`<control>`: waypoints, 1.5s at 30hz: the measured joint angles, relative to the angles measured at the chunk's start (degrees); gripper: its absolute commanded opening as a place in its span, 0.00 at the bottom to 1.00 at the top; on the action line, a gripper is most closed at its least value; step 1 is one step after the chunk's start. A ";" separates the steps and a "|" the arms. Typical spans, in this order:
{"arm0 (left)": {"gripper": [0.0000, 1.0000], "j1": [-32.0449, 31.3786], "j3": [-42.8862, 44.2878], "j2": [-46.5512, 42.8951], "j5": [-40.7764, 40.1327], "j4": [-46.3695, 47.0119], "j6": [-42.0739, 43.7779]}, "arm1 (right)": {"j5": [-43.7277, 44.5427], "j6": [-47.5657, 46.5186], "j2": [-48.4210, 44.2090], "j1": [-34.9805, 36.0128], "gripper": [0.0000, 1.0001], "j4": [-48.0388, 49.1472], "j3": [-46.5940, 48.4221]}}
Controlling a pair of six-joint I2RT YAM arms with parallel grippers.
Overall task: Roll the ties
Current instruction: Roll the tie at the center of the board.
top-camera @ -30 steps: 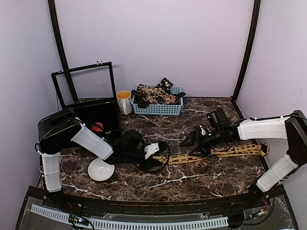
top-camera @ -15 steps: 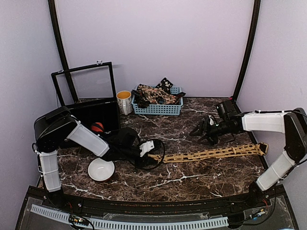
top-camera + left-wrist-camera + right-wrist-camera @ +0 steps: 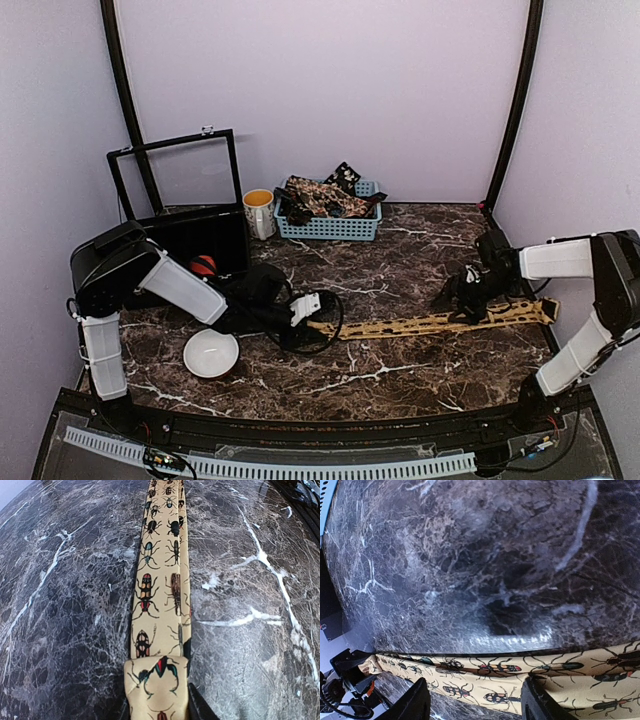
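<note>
A mustard-tan tie (image 3: 430, 323) printed with beetles lies as a flat strip across the marble table (image 3: 390, 375), left to right. My left gripper (image 3: 312, 322) is shut on its narrow end, which is folded over between the fingers in the left wrist view (image 3: 157, 687). My right gripper (image 3: 478, 300) is open and low over the strip near its wide end; in the right wrist view the tie (image 3: 485, 670) runs between and below the fingers (image 3: 417, 702). Several dark printed ties (image 3: 322, 196) lie in the pale blue basket (image 3: 330, 228).
A white bowl (image 3: 211, 353) sits near the left arm. A cup (image 3: 259, 212) stands beside the basket. A black open case (image 3: 185, 215) with an orange object (image 3: 203, 265) stands at the back left. A black cable loop (image 3: 335, 325) lies by the left gripper.
My right gripper has moved right, away from the strip's middle, then come down over the wide end. The tie now lies straighter. My left gripper keeps hold of the narrow end.
</note>
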 measured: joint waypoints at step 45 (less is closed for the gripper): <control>0.33 -0.74 1.77 1.31 1.46 -0.48 -3.61 | -17.27 14.93 18.43 28.89 0.32 25.97 11.98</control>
